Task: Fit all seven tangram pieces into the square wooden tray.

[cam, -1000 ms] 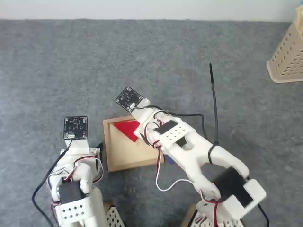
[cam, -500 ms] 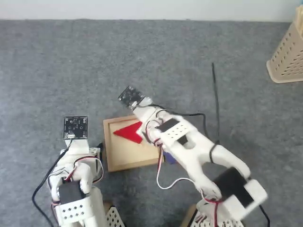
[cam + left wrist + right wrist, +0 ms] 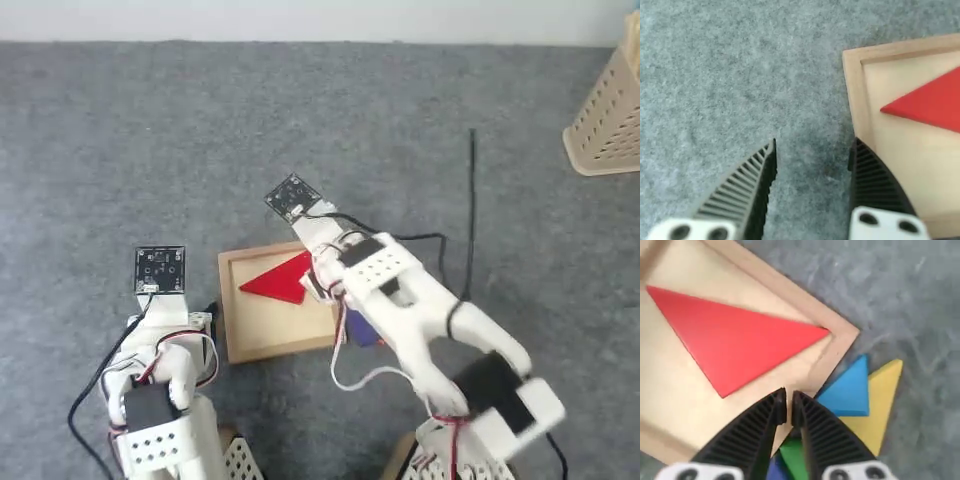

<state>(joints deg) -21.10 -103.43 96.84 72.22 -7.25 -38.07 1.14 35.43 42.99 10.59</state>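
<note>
The square wooden tray lies on grey carpet between the two arms. A red triangle lies flat inside it, toward its far side. My right gripper hangs shut and empty over the tray's right rim, just off the red triangle. Outside that rim lie a blue triangle, a yellow triangle, a green piece and a dark blue piece, partly hidden by the arm. My left gripper stands open over bare carpet beside the tray's left rim.
A beige perforated basket stands at the far right. A thin black cable runs across the carpet behind the right arm. The left arm sits folded at the near left. Open carpet stretches beyond the tray.
The right arm has swung to the right, off the tray's middle. The red triangle has turned and now lies more exposed in the tray. The left arm has not moved.
</note>
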